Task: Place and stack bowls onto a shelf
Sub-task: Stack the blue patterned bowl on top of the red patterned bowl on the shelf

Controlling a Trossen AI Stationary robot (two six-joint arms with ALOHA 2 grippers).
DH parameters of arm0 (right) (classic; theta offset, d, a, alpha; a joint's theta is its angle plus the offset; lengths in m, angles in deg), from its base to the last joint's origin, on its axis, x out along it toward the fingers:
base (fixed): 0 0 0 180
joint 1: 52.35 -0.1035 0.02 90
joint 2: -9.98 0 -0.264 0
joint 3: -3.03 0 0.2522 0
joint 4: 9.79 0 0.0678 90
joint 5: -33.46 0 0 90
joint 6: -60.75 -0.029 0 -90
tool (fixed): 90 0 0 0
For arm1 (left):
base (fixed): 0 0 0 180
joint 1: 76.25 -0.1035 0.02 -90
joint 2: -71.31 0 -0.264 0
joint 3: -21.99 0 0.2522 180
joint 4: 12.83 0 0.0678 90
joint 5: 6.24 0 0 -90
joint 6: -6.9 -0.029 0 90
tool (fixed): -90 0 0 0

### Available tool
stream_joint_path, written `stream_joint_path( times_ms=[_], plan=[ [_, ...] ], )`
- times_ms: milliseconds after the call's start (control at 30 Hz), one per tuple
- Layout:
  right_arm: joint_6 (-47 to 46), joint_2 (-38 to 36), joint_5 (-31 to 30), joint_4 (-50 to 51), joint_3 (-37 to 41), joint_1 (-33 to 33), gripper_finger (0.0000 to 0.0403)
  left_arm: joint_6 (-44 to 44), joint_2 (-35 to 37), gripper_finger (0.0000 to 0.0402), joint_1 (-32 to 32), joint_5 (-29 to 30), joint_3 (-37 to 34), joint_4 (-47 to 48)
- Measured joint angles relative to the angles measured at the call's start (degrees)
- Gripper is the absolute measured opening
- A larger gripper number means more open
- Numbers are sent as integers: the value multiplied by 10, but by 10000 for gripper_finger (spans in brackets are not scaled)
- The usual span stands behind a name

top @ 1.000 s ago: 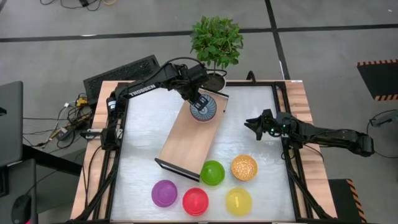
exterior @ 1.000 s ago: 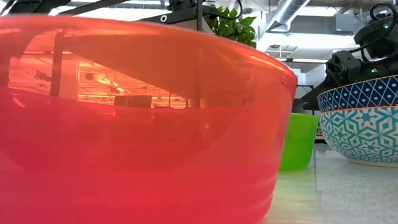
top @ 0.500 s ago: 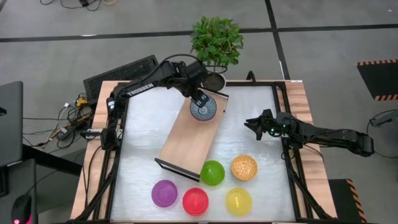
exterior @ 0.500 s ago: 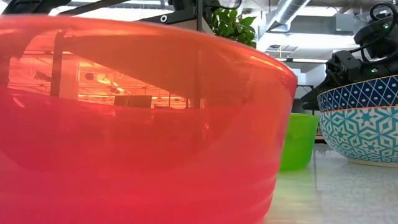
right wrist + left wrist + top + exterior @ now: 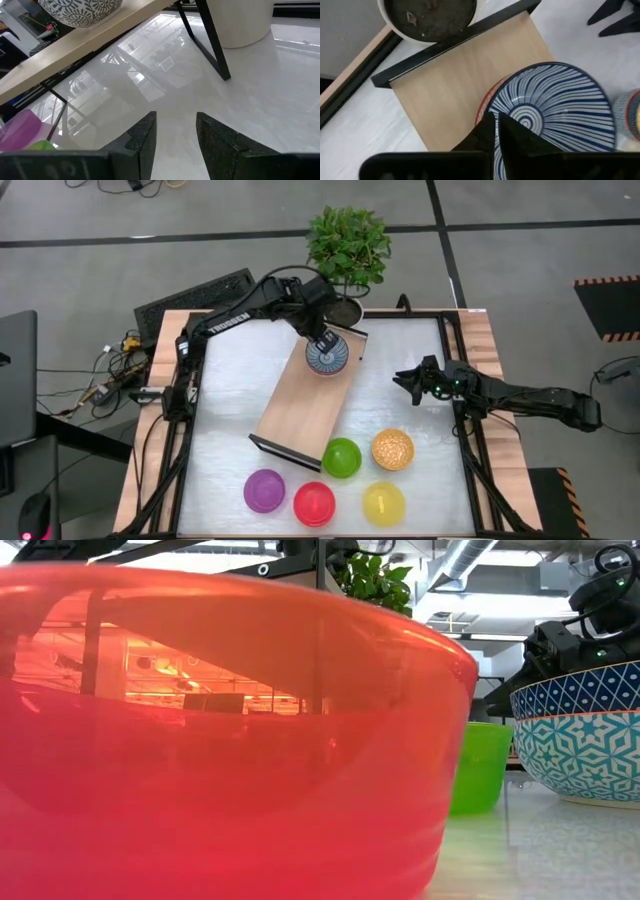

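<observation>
A blue-white striped bowl (image 5: 327,357) sits nested in a red-rimmed bowl (image 5: 481,109) on the far end of the light-wood shelf (image 5: 298,408). My left gripper (image 5: 322,340) is above it, shut at the striped bowl's rim (image 5: 496,119). My right gripper (image 5: 405,380) is open and empty over the table to the right of the shelf; it also shows in the right wrist view (image 5: 175,132). Green (image 5: 342,457), golden (image 5: 392,448), purple (image 5: 264,490), red (image 5: 314,503) and yellow (image 5: 383,503) bowls stand on the table near the front edge. My left gripper holds nothing between its fingers. The fingers come from above, pointing down. The bowl sits level in the red-rimmed bowl on the shelf.
A white plant pot (image 5: 347,310) with a leafy plant (image 5: 347,242) stands just beyond the shelf's far end. The red bowl (image 5: 220,740) fills most of the low view. Bare tabletop (image 5: 235,380) lies left of the shelf and between the shelf and my right gripper.
</observation>
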Motion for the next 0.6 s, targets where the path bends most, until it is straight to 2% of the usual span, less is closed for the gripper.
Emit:
stream_joint_path(
  times_ms=[600],
  plan=[
    [-9, 0, 0, 0, 0, 0, 164, 2, -7, 0, -3, 10, 0, 1]
  ],
)
